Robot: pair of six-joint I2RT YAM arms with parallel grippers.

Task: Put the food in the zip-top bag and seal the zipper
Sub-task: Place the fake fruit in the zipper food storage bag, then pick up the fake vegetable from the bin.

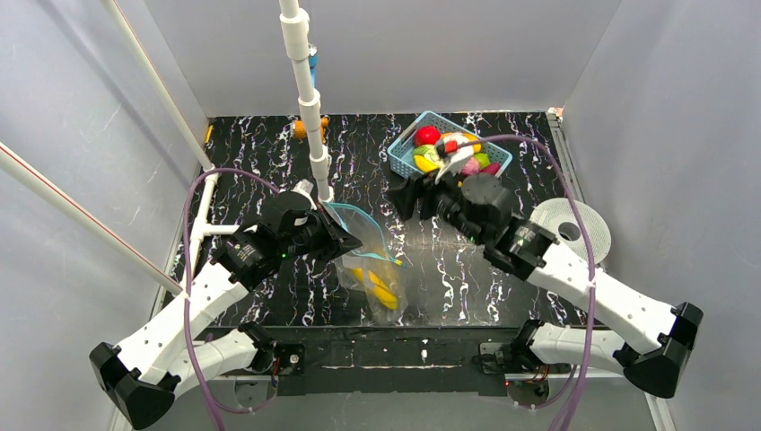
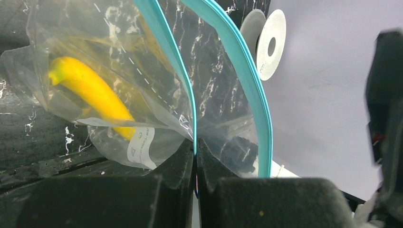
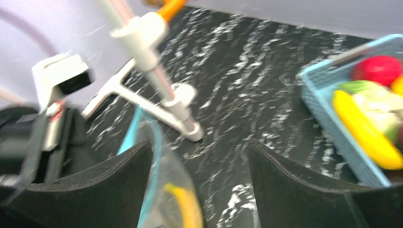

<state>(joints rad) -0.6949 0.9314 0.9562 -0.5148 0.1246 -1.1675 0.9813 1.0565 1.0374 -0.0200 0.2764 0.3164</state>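
Note:
The clear zip-top bag (image 1: 375, 260) lies open mid-table with a yellow banana (image 1: 382, 289) inside. My left gripper (image 1: 339, 235) is shut on one side of its teal zipper rim (image 2: 189, 90), and the other rim side (image 2: 247, 80) bows away, so the mouth is open. A banana (image 2: 90, 92) and the white label (image 2: 140, 148) show through the plastic. My right gripper (image 1: 408, 193) is open and empty, between the bag and the basket. In the blurred right wrist view (image 3: 202, 161) the bag rim (image 3: 154, 156) is by its left finger. More food (image 1: 453, 151) lies in the basket.
The light-blue lattice basket (image 1: 406, 144) stands at the back right, also in the right wrist view (image 3: 332, 121). A white pipe stand (image 1: 310, 108) rises behind the bag. A white perforated disc (image 1: 588, 235) lies at the right edge.

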